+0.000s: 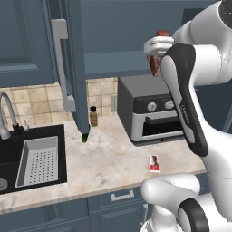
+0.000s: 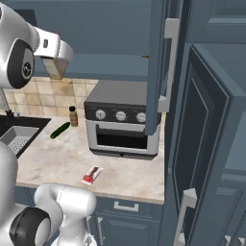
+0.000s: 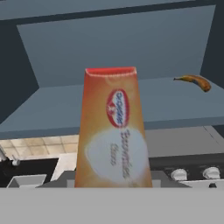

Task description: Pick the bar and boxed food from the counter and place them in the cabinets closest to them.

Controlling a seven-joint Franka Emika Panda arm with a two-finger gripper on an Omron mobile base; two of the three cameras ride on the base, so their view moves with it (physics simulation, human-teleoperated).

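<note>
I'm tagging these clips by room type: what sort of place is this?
A rendered home kitchen, it seems: a marbled counter with a black sink, a grey toaster oven against the tiled backsplash, and dark blue-grey cabinets around them.

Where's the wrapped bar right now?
The bar lies flat on the counter near its front edge, just in front of the toaster oven; the right base view shows it too.

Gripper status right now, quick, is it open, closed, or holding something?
Gripper: closed on the boxed food, raised in front of the open upper cabinet.
</note>
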